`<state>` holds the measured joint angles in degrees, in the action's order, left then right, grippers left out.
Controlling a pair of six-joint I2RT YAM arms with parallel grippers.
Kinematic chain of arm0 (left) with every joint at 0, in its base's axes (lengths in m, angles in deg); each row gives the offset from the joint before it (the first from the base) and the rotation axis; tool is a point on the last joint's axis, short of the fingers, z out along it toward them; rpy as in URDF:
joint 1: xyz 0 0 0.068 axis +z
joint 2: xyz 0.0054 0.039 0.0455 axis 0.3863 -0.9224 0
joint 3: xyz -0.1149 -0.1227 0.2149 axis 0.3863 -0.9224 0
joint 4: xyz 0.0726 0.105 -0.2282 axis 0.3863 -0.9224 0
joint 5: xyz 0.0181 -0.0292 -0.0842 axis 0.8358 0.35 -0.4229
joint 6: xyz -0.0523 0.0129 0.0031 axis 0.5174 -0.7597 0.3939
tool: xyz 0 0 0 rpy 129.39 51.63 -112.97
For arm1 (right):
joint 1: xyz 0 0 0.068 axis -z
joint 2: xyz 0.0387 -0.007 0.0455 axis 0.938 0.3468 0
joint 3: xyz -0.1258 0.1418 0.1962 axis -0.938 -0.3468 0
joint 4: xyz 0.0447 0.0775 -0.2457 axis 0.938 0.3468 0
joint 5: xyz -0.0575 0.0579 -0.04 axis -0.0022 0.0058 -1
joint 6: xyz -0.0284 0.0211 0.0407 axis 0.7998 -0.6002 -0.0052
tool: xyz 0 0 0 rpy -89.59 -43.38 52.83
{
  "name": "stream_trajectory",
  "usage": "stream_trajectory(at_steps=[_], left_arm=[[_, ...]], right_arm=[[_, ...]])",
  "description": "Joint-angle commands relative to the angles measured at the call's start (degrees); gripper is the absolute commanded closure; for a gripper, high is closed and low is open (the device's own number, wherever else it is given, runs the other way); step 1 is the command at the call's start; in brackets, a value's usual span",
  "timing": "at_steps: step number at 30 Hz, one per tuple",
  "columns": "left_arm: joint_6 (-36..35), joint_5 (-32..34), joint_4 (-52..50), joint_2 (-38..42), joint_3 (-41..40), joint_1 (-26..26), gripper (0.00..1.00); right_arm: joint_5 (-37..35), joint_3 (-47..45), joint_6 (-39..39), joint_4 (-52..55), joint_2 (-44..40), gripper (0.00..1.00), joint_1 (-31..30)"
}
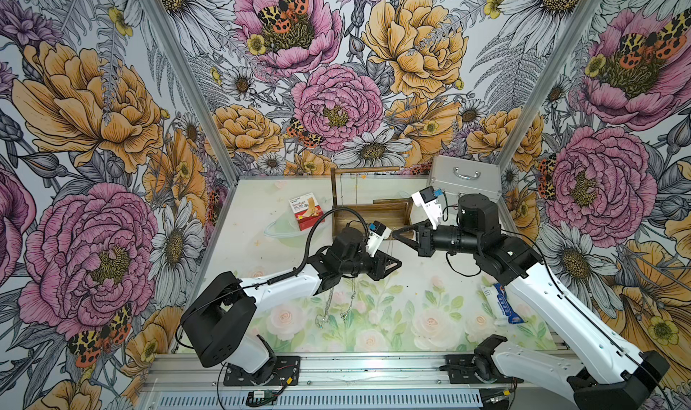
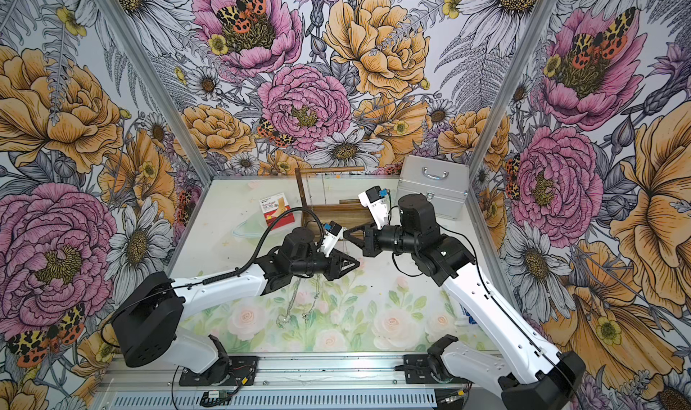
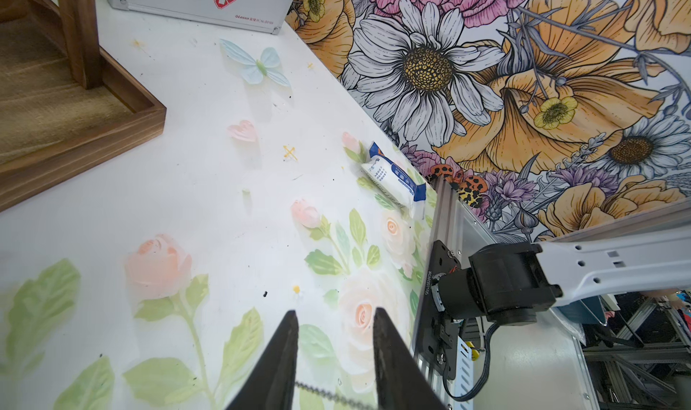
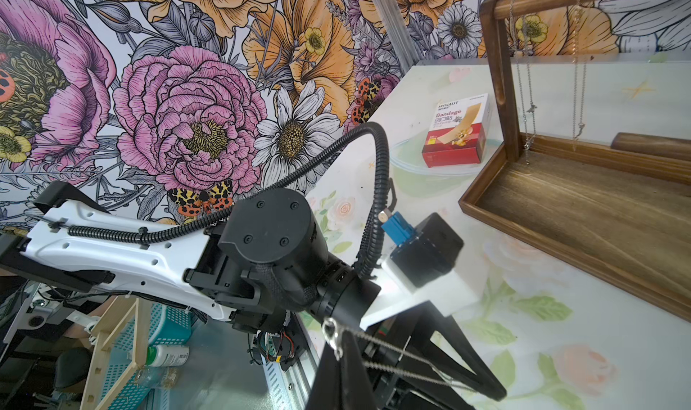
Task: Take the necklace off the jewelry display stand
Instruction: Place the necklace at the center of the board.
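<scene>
Right gripper [image 1: 394, 233] is pinching the necklace [image 4: 331, 332] clear of the jewelry display stand [image 4: 501, 71], chain crossing the left gripper's [image 3: 334, 314] narrow gap, job looking nearly done.

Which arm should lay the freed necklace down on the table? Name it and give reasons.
Probably right. The right pincer is shut on the necklace by its clasp, clear of the jewelry display stand. The left pincer has its jaws apart, the necklace only crossing the gap.

The right gripper [image 4: 344, 339], jaws closed, pinches a silver necklace [image 4: 392, 365] by its clasp, strands running straight toward the left arm [image 4: 123, 254]. Two chains [image 4: 527, 90] hang from the jewelry display stand [image 4: 501, 71], near a Bandage box [image 4: 458, 131]
</scene>
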<state>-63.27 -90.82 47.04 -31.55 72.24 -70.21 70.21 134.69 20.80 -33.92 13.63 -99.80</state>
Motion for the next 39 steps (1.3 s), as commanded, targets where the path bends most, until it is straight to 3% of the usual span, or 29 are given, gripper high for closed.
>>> stream_trajectory(at_steps=[1,15,29,39], left_arm=[[0.82,1.09,1.96,-1.09,-0.65,0.1,0.68],[1.21,1.44,2.45,-1.76,-0.55,-0.06,0.92],[4.05,2.22,2.4,0.37,-5.2,-1.11,0.98],[10.02,5.75,0.25,5.06,-11.34,-5.96,0.98]], right_arm=[[0.39,1.05,0.7,0.13,-0.44,1.0,-0.24],[-0.39,0.34,0.89,0.12,-0.39,1.0,-0.15],[-3.91,-2.22,0.89,0.73,-1.09,1.0,0.81],[-4.72,-6.59,0.12,0.91,-1.72,1.0,0.82]])
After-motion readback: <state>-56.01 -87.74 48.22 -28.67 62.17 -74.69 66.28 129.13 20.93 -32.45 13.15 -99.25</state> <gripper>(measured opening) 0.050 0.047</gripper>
